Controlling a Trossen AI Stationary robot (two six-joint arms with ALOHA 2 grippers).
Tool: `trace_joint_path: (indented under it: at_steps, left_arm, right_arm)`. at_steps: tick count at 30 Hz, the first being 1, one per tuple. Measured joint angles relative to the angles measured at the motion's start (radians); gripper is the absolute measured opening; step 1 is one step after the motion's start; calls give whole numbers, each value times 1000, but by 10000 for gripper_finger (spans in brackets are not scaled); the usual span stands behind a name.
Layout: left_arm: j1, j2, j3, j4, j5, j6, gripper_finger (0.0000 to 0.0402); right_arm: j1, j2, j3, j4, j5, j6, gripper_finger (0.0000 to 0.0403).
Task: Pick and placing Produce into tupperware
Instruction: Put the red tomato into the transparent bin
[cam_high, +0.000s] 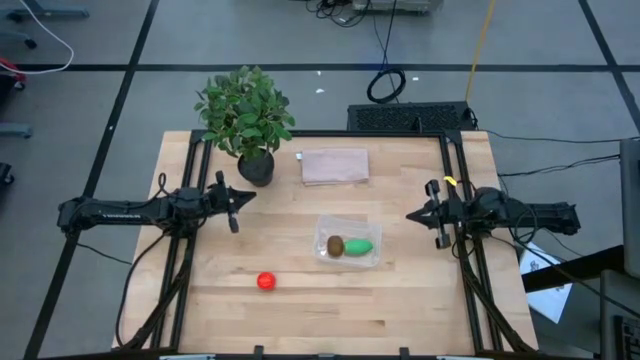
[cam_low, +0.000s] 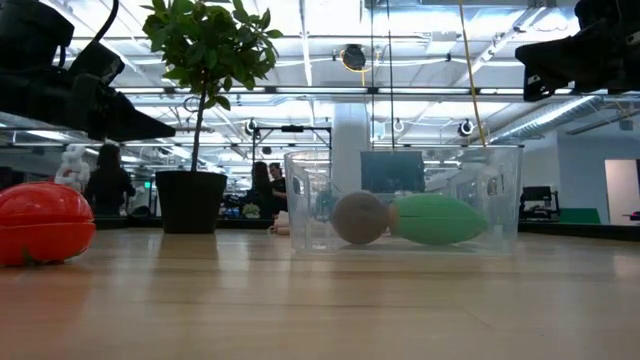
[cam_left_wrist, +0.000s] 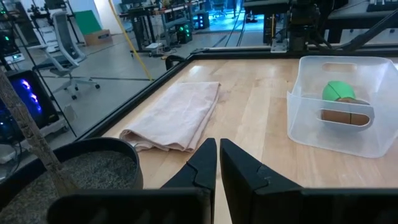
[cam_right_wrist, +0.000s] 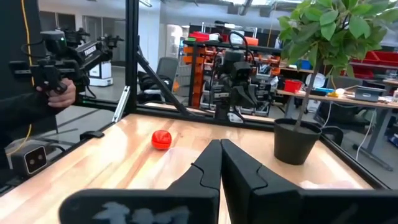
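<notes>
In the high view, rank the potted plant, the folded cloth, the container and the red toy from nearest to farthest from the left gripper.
From the left gripper, shut:
1. Potted plant, just behind it.
2. Red toy, toward the front edge.
3. Folded cloth, back centre; too close to call against the container, centre right, which holds the brown and green pieces.

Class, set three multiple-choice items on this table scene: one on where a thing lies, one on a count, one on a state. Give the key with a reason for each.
1. Where is the red toy food?
A. In the clear container
B. On the bare table, apart from the container
C. On the folded cloth

2. How many toy foods lie in the clear container?
A. One
B. Two
C. Three

3. How does the left end effector stand?
A. Shut, holding nothing
B. Open around the plant pot
C. Shut on the red food

Key: 1 B, it sits alone on the wood. 2 B, the brown one and the green one. 3 A, fingers together, empty.
</notes>
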Motion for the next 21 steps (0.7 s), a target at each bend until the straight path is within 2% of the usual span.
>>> trace_joint_path:
  at_steps: [16, 18, 21]
  left_arm:
    - [0, 0, 0, 0, -11, 2, 26]
    - [0, 0, 0, 38, 34, 11, 26]
    - [-5, 0, 0, 151, 218, 60, 26]
  right_arm:
    - [0, 1, -65, 74, 3, 34, 0]
    - [0, 0, -66, 75, 3, 34, 0]
    - [0, 0, -66, 74, 3, 35, 0]
